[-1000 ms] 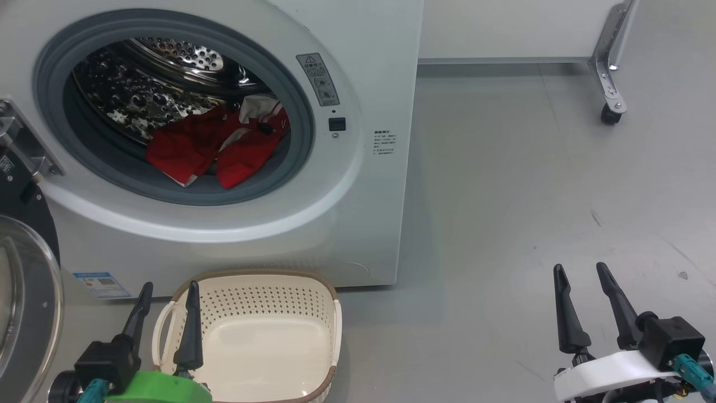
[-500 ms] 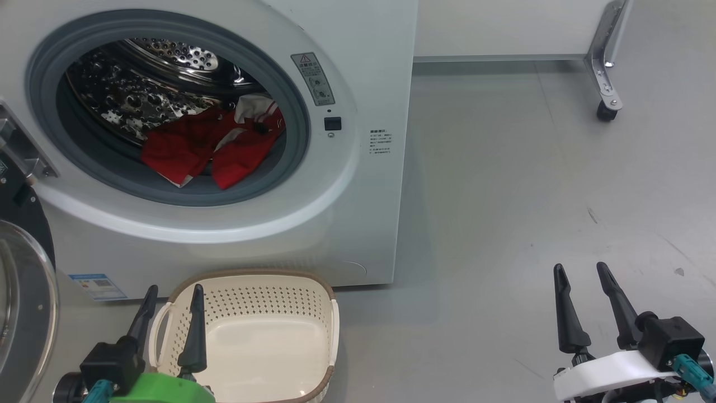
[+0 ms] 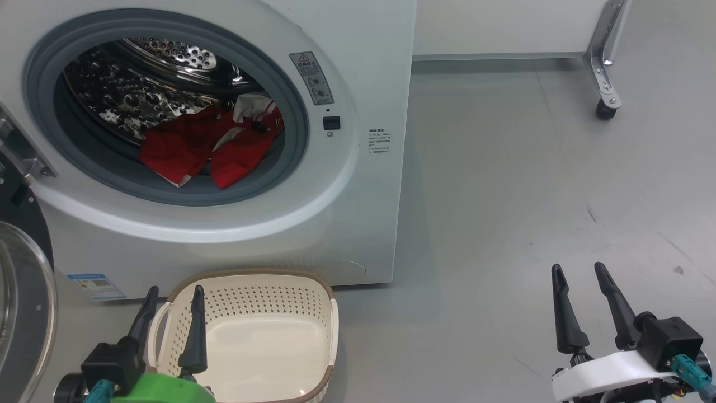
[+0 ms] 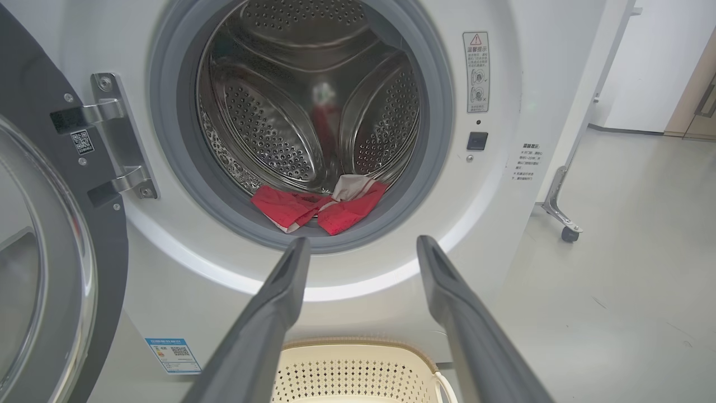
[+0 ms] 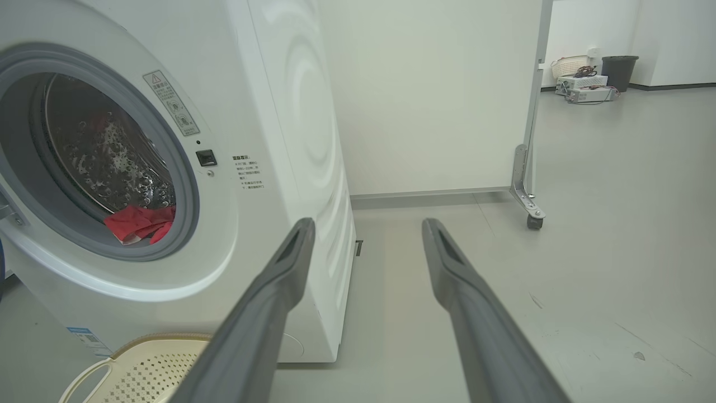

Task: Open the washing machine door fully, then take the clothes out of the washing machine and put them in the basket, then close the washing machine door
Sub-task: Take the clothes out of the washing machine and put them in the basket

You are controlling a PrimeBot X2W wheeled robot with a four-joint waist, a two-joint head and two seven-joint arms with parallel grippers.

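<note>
On the front of the washing machine, right of the drum opening, a grey warning label shows a red triangle with an exclamation mark above Chinese characters too small to read. Beside it is a block of print, also unreadable. A blue sticker at the lower corner and a tag on the washing machine door carry QR codes.

Grey floor, wheeled white partition
</note>
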